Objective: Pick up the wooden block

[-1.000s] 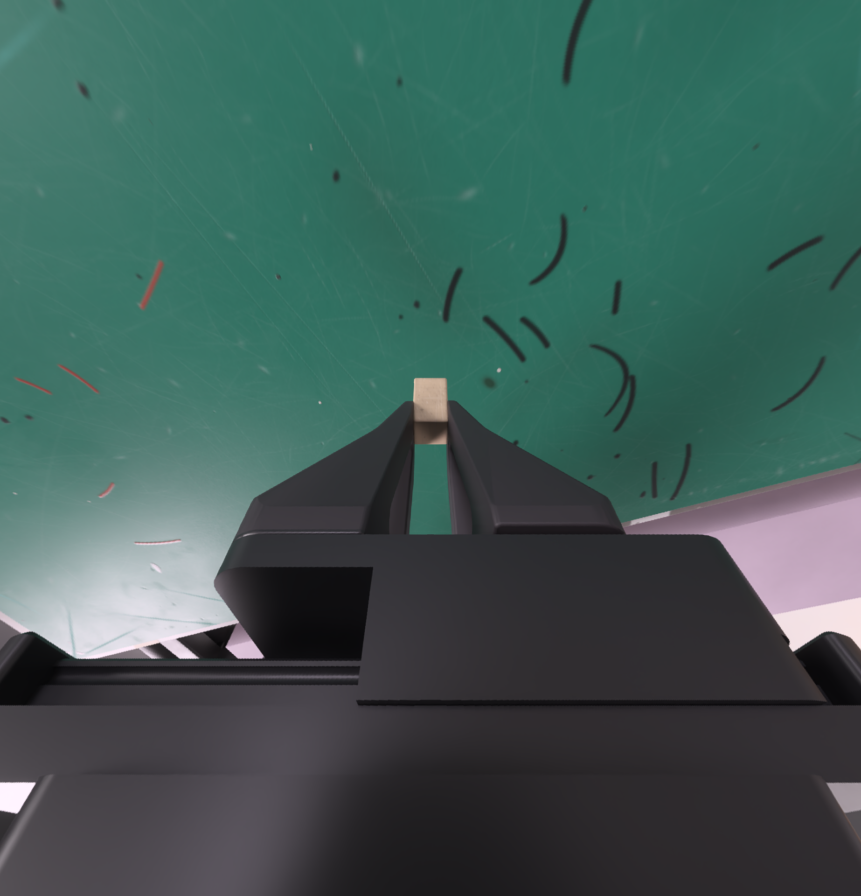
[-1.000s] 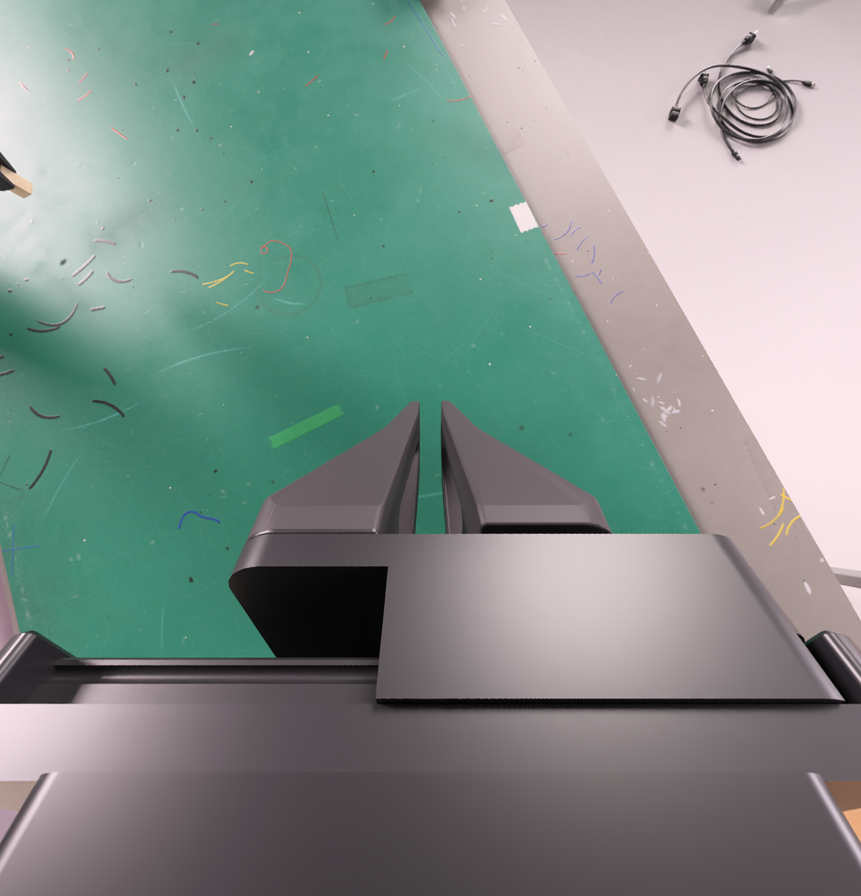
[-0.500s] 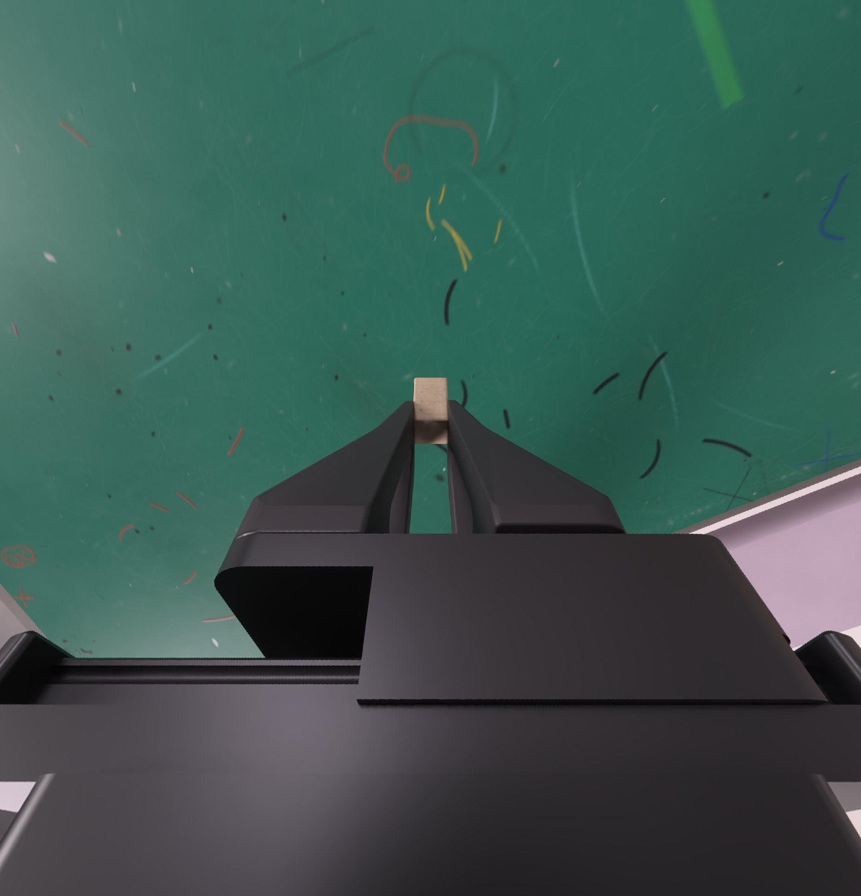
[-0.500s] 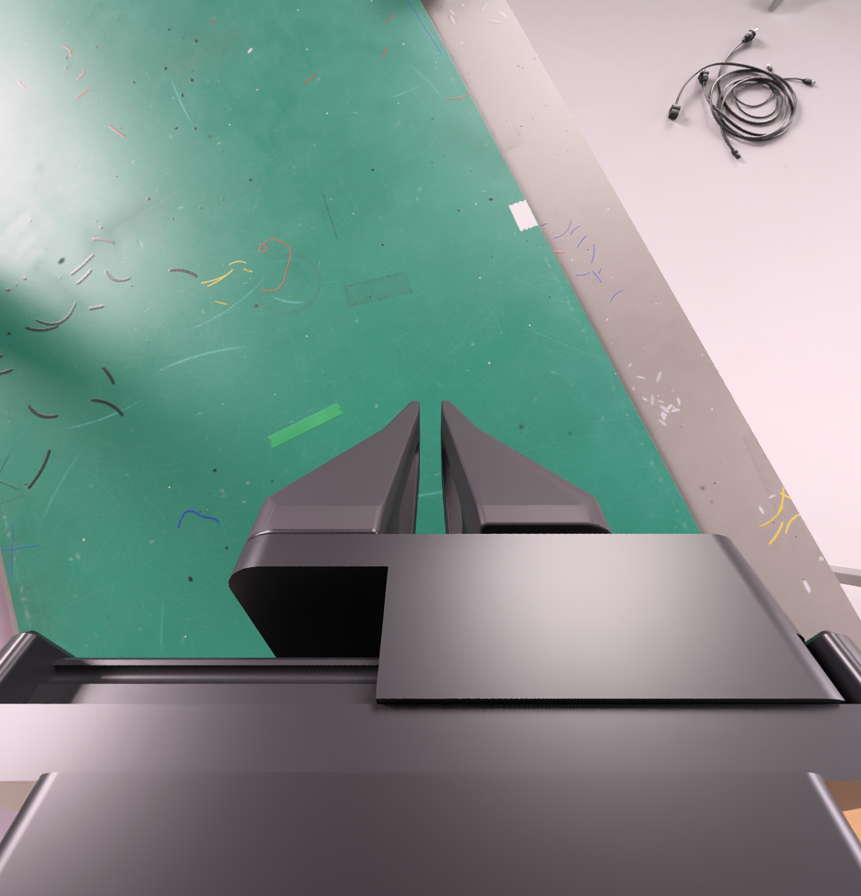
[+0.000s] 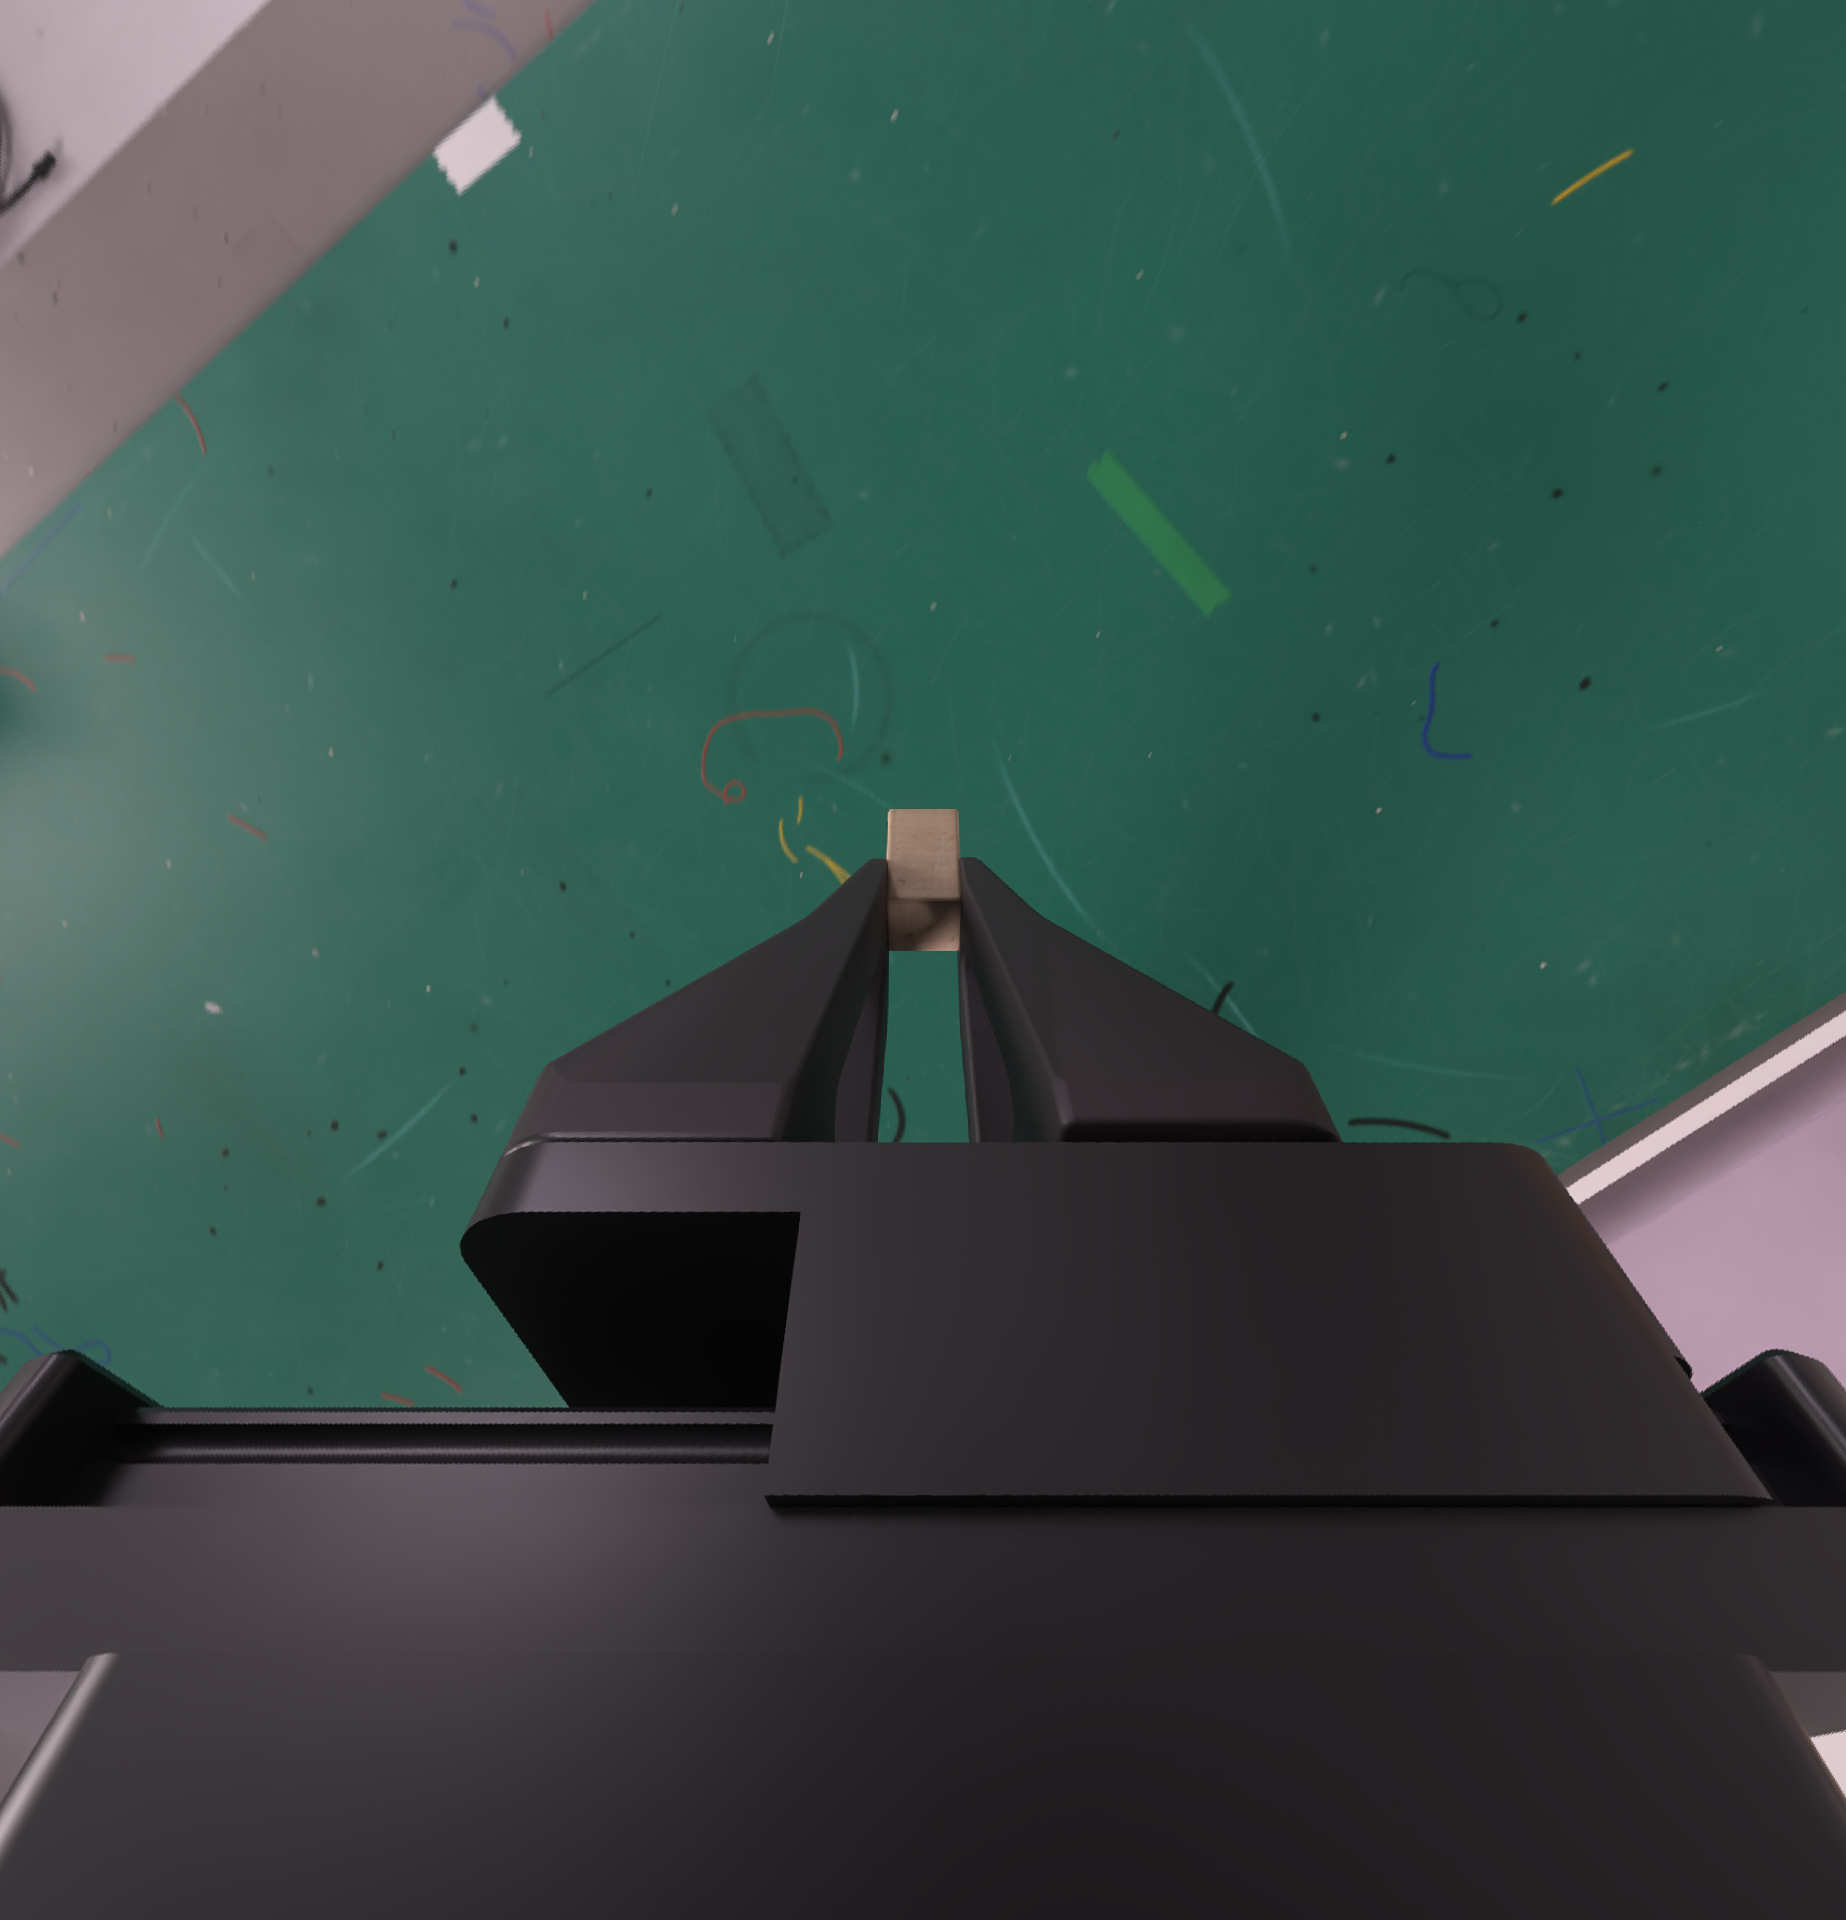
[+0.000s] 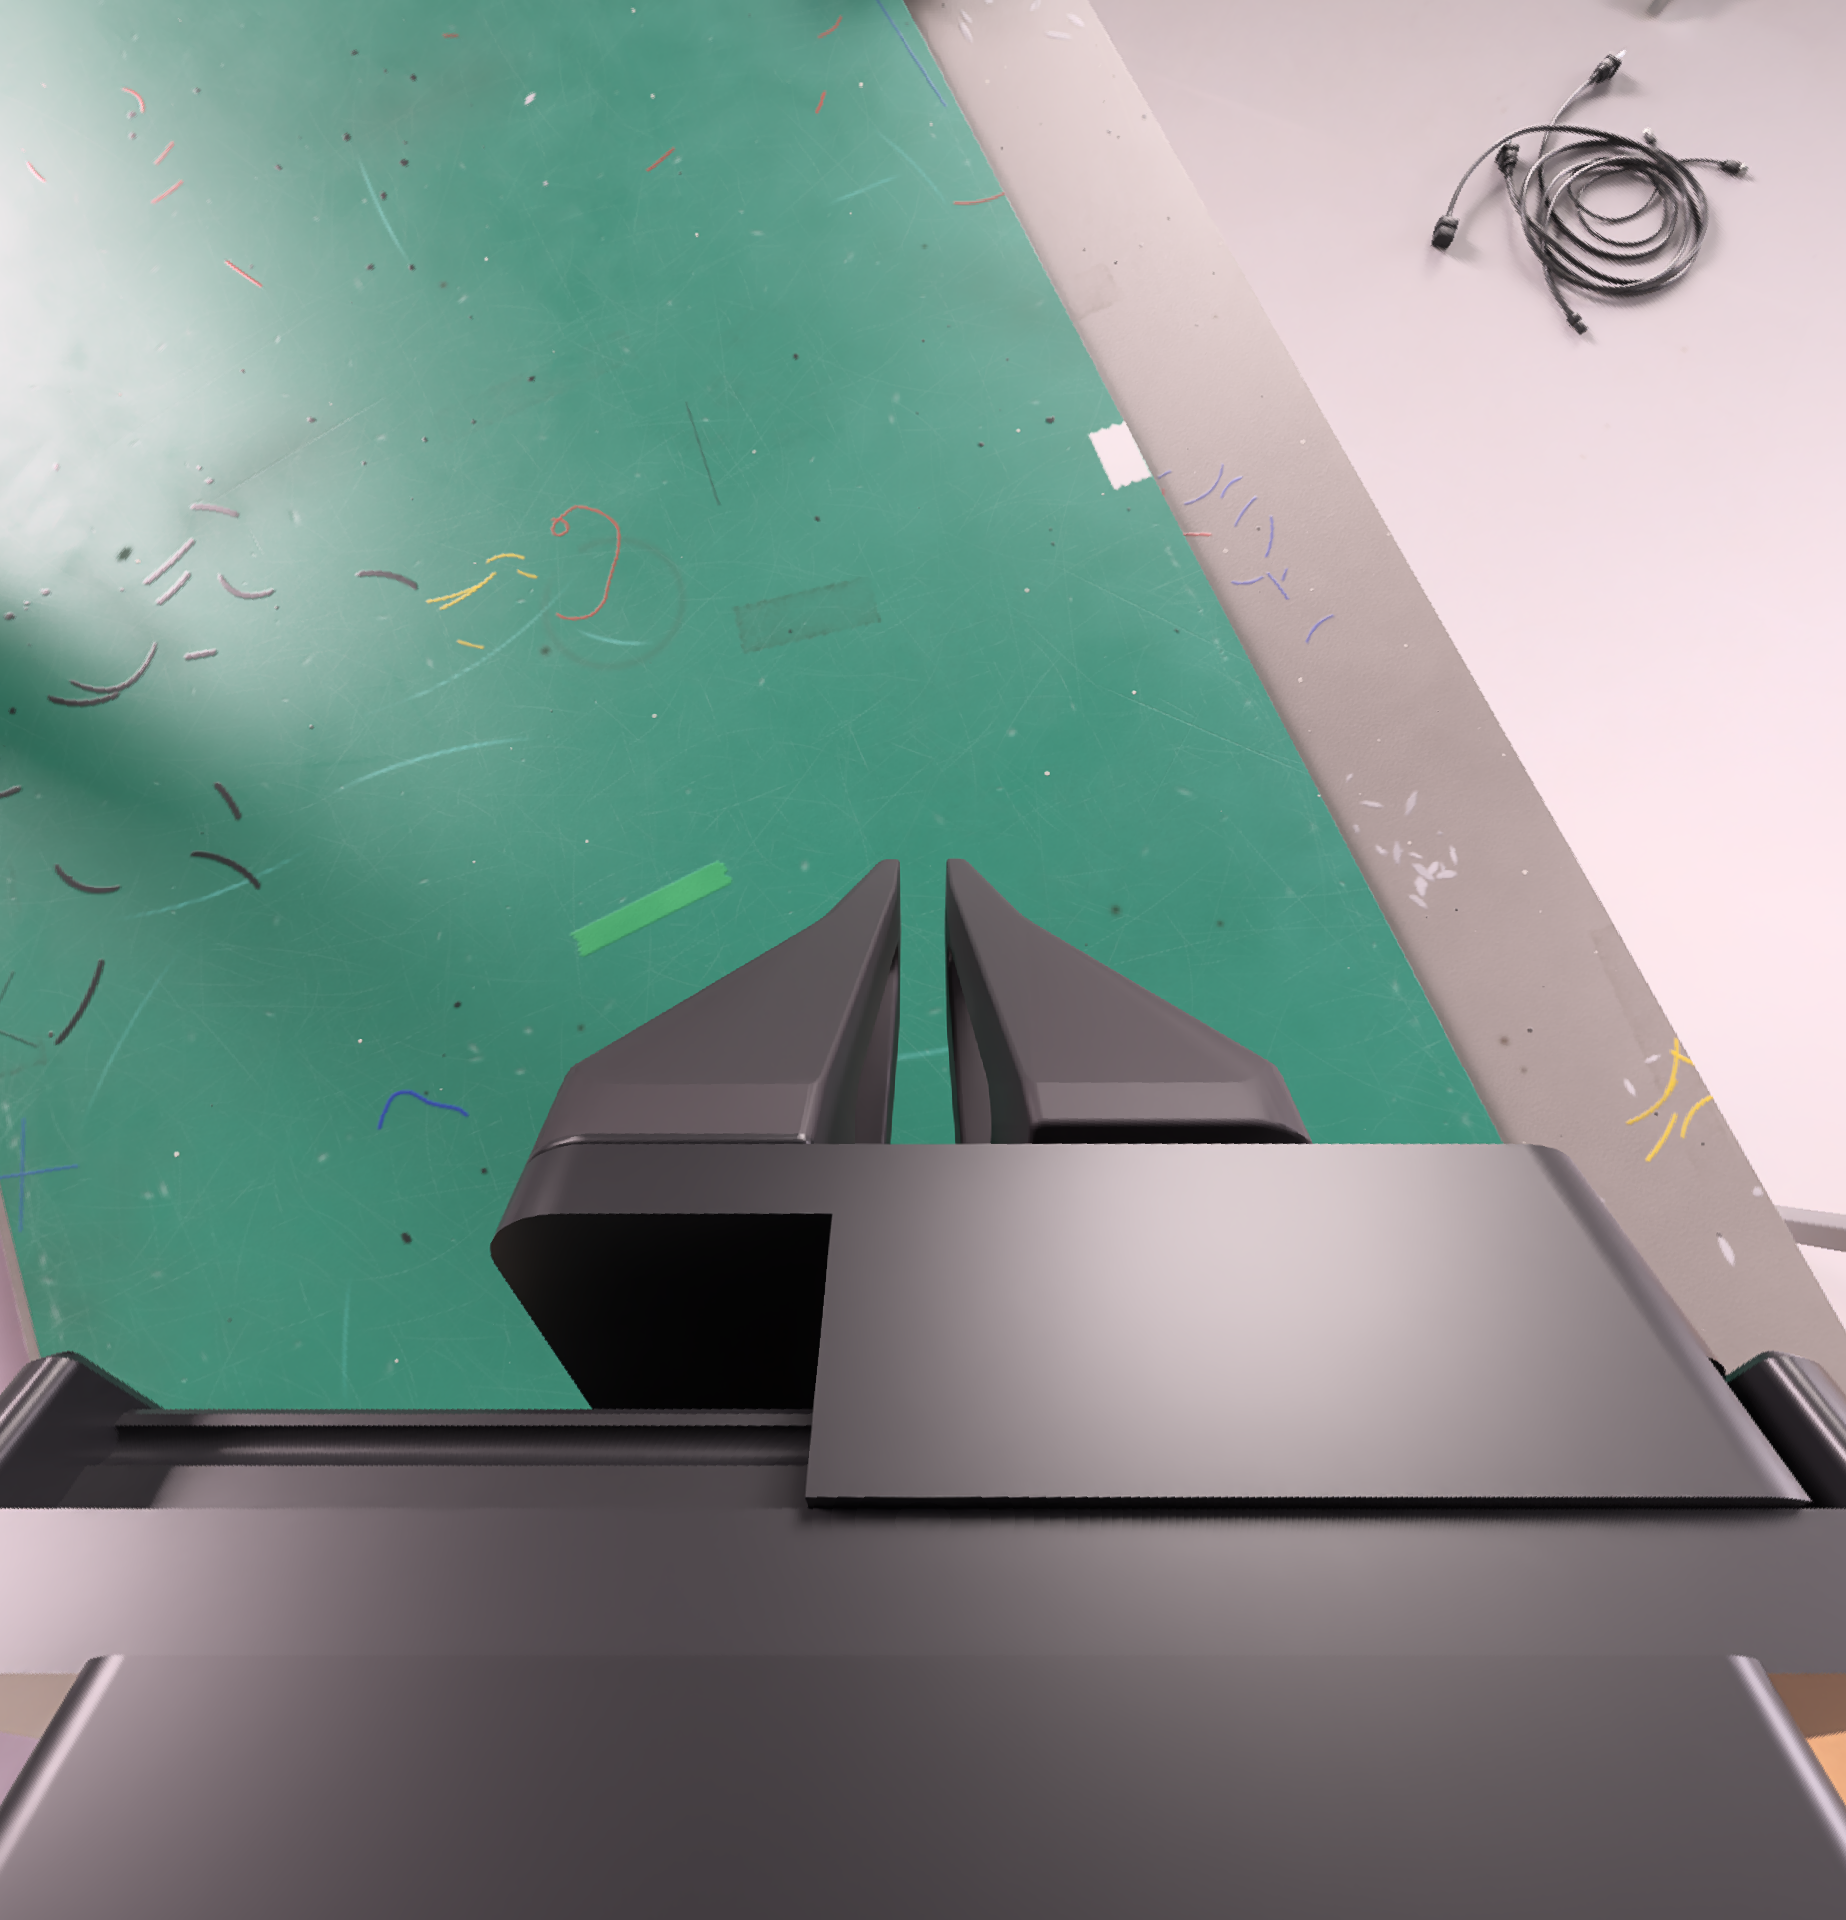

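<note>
left gripper (image 5: pixel 923 883) is clamped on the wooden block (image 5: pixel 922 868), pinched btwn both fingertips w/ its top end poking out past them. block is held up off the green mat (image 5: pixel 1314 364), which sits well below w/ scribbles, a green tape strip (image 5: pixel 1158 533) and a white tape piece (image 5: pixel 476 149) at the mat edge. right gripper (image 6: pixel 923 878) hangs over the same mat, fingers nearly together w/ only a thin slit, nothing in them. coiled black cable (image 6: pixel 1594 203) lies off the mat on the pale tabletop (image 6: pixel 1625 623).
</note>
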You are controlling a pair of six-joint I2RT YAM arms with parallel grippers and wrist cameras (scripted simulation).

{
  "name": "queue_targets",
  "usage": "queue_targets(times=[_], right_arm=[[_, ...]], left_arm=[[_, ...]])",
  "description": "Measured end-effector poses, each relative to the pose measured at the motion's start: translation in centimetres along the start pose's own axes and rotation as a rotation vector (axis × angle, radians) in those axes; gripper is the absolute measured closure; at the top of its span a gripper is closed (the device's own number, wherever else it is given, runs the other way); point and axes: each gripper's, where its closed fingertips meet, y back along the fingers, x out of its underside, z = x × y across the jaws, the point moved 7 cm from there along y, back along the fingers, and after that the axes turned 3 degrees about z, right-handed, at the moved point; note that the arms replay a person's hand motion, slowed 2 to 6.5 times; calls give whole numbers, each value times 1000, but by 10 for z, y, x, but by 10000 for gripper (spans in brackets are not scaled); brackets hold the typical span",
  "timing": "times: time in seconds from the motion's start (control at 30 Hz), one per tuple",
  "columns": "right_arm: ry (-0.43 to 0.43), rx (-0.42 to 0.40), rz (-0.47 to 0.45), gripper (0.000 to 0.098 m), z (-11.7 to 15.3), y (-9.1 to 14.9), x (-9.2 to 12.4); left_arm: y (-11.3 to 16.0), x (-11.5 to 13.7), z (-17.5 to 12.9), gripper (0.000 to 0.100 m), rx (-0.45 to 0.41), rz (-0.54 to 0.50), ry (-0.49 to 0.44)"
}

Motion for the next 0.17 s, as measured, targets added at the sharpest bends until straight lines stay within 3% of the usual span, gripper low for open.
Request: queue_targets(times=[0.17], right_arm=[[0, 0, 0, 906, 0, 0, 0]], left_arm=[[-8, -21, -13, 890, 21, -37, -45]])
